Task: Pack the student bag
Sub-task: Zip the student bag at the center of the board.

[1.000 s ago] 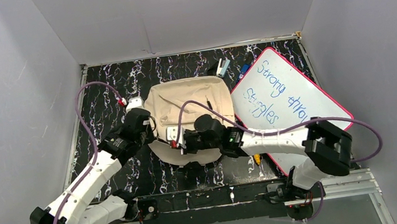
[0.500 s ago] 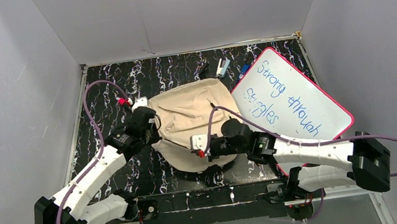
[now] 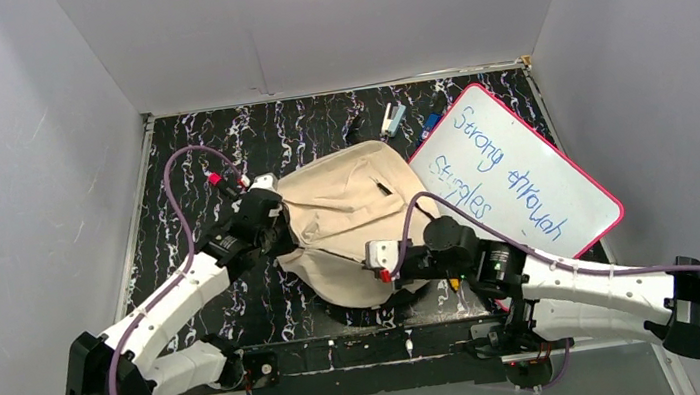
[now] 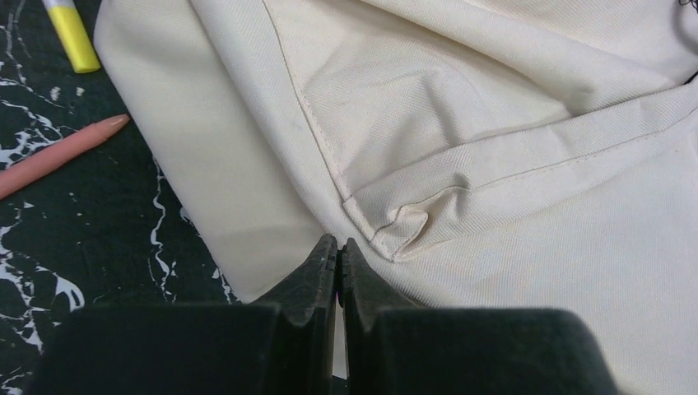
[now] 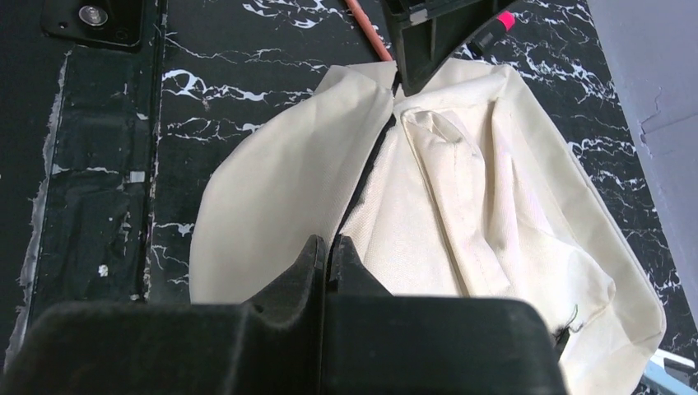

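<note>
While sprawled rumpled across the bench (image 3: 184, 177), pinched from two sides.
Shows left claw (image 4: 338, 247) clamped on student bag (image 3: 347, 208) at stitched corner, right claw (image 5: 328, 247) clamped on zippered edge.

I see white shells on both the left arm (image 3: 164, 311) and the right arm (image 3: 588, 284), with chunky black housings at the joints (image 3: 96, 380). A purple cable (image 3: 172, 179) runs in a loose loop along each arm and ends in a red plug (image 3: 214, 179). Each wrist carries a small white camera block (image 3: 381, 252). My left gripper (image 4: 337, 243) and right gripper (image 5: 327, 240) have matte black, wedge-shaped fingers on a broad black body.
</note>
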### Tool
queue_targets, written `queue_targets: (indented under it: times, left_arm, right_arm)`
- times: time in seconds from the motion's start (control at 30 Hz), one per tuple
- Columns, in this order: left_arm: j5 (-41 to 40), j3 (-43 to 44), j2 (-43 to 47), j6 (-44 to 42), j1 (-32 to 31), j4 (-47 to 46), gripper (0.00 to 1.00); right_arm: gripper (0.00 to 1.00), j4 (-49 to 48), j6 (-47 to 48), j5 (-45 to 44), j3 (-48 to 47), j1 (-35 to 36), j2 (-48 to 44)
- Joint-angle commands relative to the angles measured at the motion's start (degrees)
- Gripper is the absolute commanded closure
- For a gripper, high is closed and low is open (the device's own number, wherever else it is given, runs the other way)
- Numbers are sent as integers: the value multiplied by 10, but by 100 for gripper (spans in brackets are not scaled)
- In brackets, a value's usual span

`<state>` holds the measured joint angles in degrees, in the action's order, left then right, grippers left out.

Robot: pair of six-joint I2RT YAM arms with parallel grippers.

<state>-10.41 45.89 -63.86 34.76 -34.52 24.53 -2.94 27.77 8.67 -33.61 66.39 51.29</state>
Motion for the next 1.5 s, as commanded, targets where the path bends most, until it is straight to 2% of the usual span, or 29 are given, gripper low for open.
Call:
queue_targets:
  times: [0.0,0.1,0.13,0.27,0.4,0.53,0.67,0.8,1.1,1.3,1.47]
  left_arm:
    - [-125,-38,28,-48,36,30,100]
    - [-35,-48,79,-56,36,13,100]
    - [0,-49,95,-59,36,7,100]
    - [127,-46,129,-71,35,-11,100]
    - [189,-47,135,-80,35,-13,100]
    - [193,-55,146,-74,34,-13,100]
    - [186,-60,151,-70,35,-12,100]
    - [176,-63,150,-64,34,-11,100]
    - [154,-64,150,-40,34,-5,100]
    - [155,-60,158,-26,35,-2,100]
    - [163,-52,161,-18,35,0,100]
  right_arm:
    - [100,35,-48,-1,2,7,-71]
    - [100,10,-65,6,-8,7,-59]
    - [97,9,-68,11,-16,8,-49]
    - [65,16,-75,38,-58,7,6]
    - [48,28,-92,55,-118,8,65]
    - [37,56,-135,53,-184,7,132]
    - [33,66,-208,22,-228,8,191]
    - [27,43,-263,-15,-230,20,216]
    - [26,-8,-296,-82,-219,63,270]
    - [28,-29,-279,-145,-207,79,307]
    - [40,-50,-245,-175,-196,92,321]
